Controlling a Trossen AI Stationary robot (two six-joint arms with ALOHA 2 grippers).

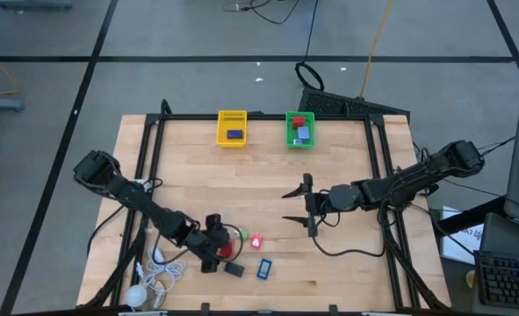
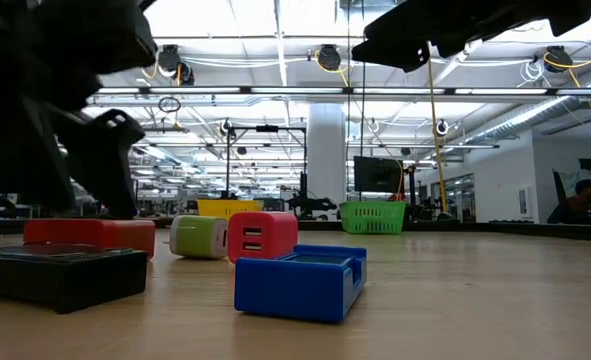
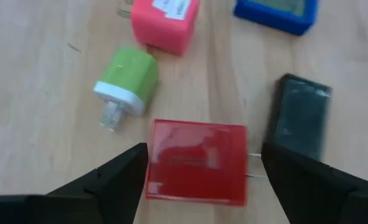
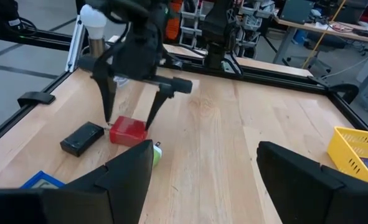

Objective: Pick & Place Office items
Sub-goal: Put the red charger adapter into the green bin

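Observation:
Several small office items lie near the table's front, left of centre: a flat red block (image 3: 197,162), a green plug cube (image 3: 126,79), a pink cube (image 3: 165,22), a blue piece (image 3: 276,12) and a black piece (image 3: 301,115), each resting flat on the wood. My left gripper (image 3: 203,149) is open and slants down over the red block (image 4: 127,132), one finger on either side of it, with a gap showing at one side. My right gripper (image 1: 296,213) hangs open above the table's middle, holding nothing.
A yellow basket (image 1: 232,127) holding a blue piece and a green basket (image 1: 300,130) holding a red piece stand at the far edge. A white coiled cable with a ball (image 1: 145,285) lies at the near left corner. Bare wood lies between the items and the baskets.

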